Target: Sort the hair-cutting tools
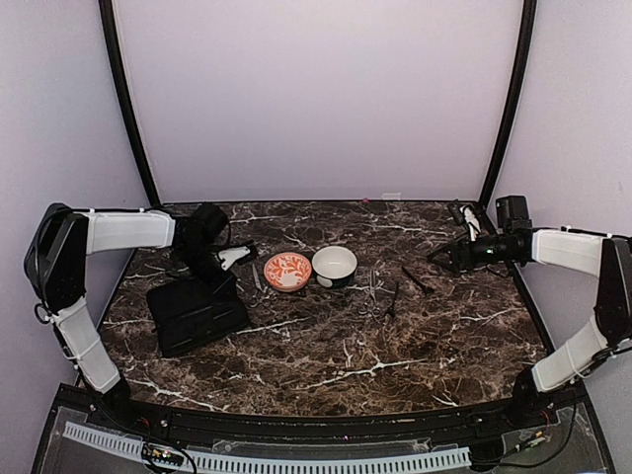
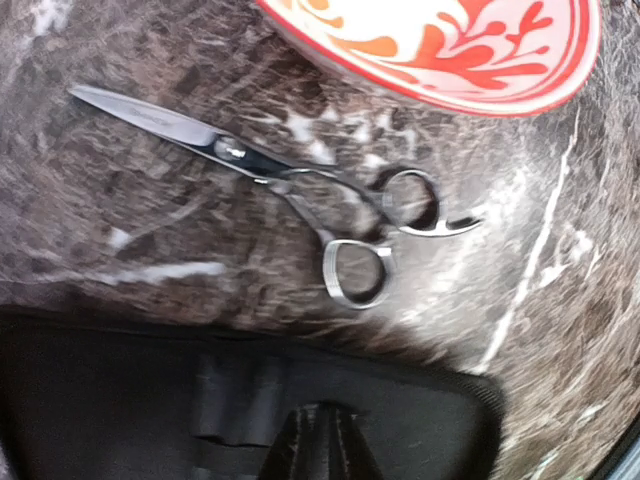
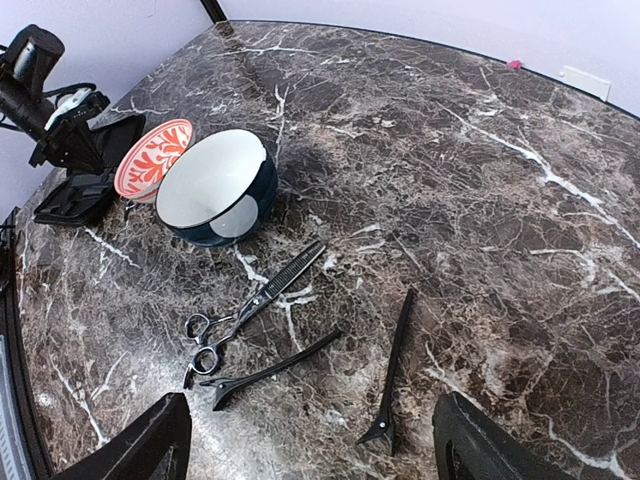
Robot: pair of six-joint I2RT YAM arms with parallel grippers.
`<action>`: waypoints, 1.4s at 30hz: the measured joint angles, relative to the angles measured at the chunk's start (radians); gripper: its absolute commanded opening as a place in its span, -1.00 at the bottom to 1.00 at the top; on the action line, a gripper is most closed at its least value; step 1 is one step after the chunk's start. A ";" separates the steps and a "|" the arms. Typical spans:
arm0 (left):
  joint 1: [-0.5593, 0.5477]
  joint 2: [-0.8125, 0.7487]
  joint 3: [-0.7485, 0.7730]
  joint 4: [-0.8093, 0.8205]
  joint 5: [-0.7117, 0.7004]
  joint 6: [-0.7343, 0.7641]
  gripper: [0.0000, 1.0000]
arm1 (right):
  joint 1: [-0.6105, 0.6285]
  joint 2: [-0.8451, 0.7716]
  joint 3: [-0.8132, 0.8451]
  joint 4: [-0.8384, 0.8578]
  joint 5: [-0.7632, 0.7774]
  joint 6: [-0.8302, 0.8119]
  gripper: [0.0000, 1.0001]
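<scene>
Silvery scissors (image 2: 290,190) with ring handles lie on the marble between the orange-patterned bowl (image 2: 460,50) and the black case (image 2: 120,400). My left gripper (image 2: 320,435) hangs over the case, shut with nothing between its fingers; from above, the left gripper (image 1: 235,257) is next to the orange bowl. Toothed thinning scissors (image 3: 255,305) and two slim black clips (image 3: 275,368) (image 3: 395,365) lie in front of my right gripper (image 3: 308,425). It is open above the table and holds nothing. The right gripper (image 1: 439,257) is at the right of the table.
The white bowl (image 1: 335,265) stands just right of the orange bowl (image 1: 287,271). The black case (image 1: 197,311) lies open at the left. A black frame post rises at each back corner. The table's right edge (image 1: 528,306) is close to the right arm.
</scene>
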 measured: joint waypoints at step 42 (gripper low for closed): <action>-0.534 0.028 -0.027 -0.085 -0.237 -0.422 -1.00 | 0.042 0.015 0.000 0.000 -0.008 -0.002 0.66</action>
